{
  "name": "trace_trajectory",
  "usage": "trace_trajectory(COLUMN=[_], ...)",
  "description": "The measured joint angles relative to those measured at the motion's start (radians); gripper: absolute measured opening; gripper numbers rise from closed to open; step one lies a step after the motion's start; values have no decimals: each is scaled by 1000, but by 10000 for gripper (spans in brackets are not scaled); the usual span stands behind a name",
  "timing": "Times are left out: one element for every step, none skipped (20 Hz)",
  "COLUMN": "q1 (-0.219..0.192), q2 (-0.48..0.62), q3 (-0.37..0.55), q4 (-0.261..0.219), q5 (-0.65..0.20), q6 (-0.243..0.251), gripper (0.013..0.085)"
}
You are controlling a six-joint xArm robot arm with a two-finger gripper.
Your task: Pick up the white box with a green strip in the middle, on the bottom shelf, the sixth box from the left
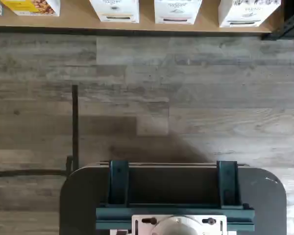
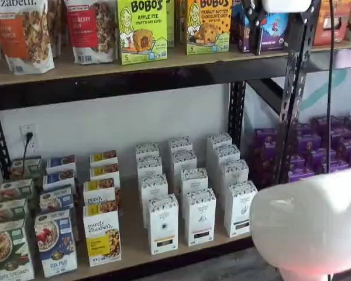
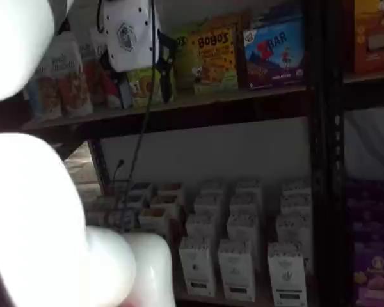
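The white box with the greenish strip stands at the right end of the front row of white cartons on the bottom shelf (image 2: 134,249) in both shelf views (image 2: 240,209) (image 3: 287,274). The wrist view shows its front, with the strip low on it (image 1: 248,12), at the edge of the shelf board (image 1: 73,19). My gripper (image 3: 164,77) hangs high up, level with the upper shelf and far above the box. Its white body and dark fingers show face-on, so I can tell that they are open. It holds nothing that I can see.
Two like white cartons (image 2: 163,223) (image 2: 199,215) stand left of the target, with more rows behind. Cereal boxes (image 2: 102,234) fill the shelf's left. A black upright (image 2: 292,88) and purple boxes (image 2: 327,146) are to the right. My blurred white arm (image 2: 310,228) blocks the foreground. Grey wood floor (image 1: 147,98) lies below.
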Motion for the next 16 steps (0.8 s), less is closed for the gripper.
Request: trace_trajectory(q1=[11,37,46,47,44,40,38,40,45,44,42,38,37,37,35,28], q2=[0,0,-2,-3,-3,-2,-2,-4,-5,-5,-5,-10,-14,-17,-20,-23], q3=[0,0,2,3,3,3,6,10,17,25,40,61,80,99,118,140], q4=[-11,-40,-51,-54,-53,-49,-48,-51,-57,-60,-65,-71,-81,-94,-104,-112], q5=[0,-1,-6,-8,-9,-10,-14,-19,-26,-32,-44,-63,-83,-100,-118,-139], q6=[6,18,23,24,22,20,19,20,22,21,17,12,8,6,1,-5], gripper=[850,850,850,850,850,850,850,850,850,850,850,850,850,850,850,850])
